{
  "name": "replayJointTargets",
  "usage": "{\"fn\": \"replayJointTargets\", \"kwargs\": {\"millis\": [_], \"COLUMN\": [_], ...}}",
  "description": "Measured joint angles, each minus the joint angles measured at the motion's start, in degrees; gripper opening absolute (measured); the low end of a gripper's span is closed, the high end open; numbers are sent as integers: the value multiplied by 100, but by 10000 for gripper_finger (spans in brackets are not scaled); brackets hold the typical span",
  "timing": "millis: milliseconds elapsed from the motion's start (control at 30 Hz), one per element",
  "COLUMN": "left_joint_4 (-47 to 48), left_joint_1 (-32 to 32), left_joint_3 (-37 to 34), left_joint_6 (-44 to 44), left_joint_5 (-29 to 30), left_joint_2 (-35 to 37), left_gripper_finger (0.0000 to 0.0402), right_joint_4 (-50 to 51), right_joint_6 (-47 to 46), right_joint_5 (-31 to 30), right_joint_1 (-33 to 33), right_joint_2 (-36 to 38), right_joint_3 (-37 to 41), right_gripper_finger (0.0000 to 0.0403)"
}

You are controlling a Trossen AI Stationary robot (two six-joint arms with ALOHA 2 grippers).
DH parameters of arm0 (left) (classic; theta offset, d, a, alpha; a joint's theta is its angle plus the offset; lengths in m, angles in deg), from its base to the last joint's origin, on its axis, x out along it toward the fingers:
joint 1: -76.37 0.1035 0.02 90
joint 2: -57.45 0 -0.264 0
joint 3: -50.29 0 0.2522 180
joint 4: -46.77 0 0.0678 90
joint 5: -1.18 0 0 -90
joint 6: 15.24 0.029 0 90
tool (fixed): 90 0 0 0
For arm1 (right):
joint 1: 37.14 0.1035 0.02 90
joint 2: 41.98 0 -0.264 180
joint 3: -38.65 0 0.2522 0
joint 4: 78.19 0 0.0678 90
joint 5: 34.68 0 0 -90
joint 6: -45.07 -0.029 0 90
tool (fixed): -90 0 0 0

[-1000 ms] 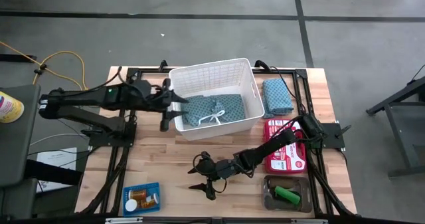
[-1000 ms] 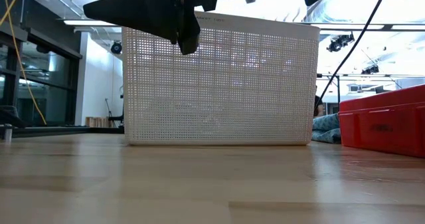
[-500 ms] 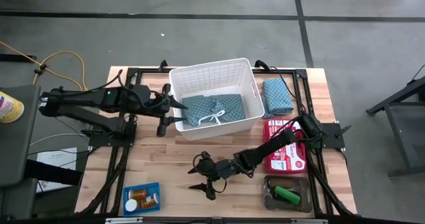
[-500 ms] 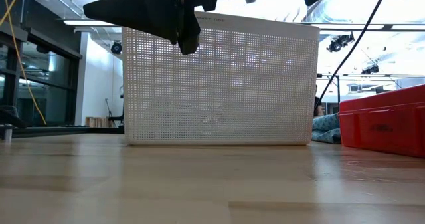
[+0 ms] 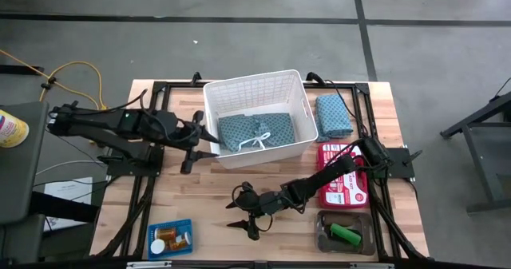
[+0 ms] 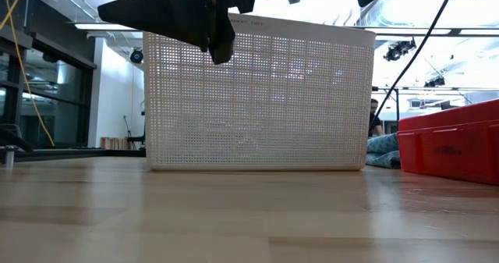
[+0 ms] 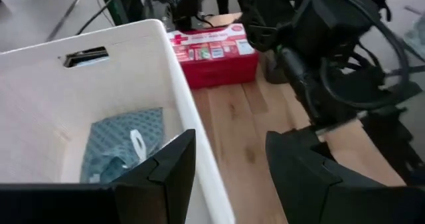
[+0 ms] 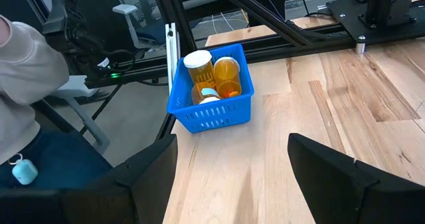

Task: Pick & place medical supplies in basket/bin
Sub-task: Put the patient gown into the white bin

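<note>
Landmark: white basket, standing toward the far side of the wooden tabletop.
Cloth in basket: a teal patterned cloth lies on the basket floor, a white tie across it; the left wrist view shows it too.
Second cloth: folded teal cloth on the tabletop just beside the basket's right wall.
Left end effector: just outside the basket's left wall, near its front corner; fingers parted to a middling gap, empty.
Right end effector: in front of the basket, well apart from it, well above bare wood; fingers spread wide with nothing between them.
Red first-aid box: in front of the second cloth, off the basket's front right corner.
Blue mesh tray: far in front of the basket to its left, holding orange pill bottles and a white cap.
Grey tray: far in front of the basket to its right, holding a green oblong piece and what may be a dark one, hard to make out.
</note>
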Motion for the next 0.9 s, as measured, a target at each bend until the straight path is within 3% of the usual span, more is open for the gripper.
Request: {"fn": "replayJointTargets", "kwargs": {"millis": [333,900], "left_joint_4": [-78,-1050], "left_joint_1": [-270,-398], "left_joint_3": [-678,-2333], "left_joint_6": [-181,-394], "left_joint_5": [33,46], "left_joint_2": [808,2672], "left_gripper_finger": [175,175], "right_joint_4": [-1,-1], "right_joint_6": [-1,-2], "right_joint_5": [1,0], "right_joint_1": [0,0], "right_joint_2": [0,0], "right_joint_3": [0,0], "right_gripper_finger": [274,274]}}
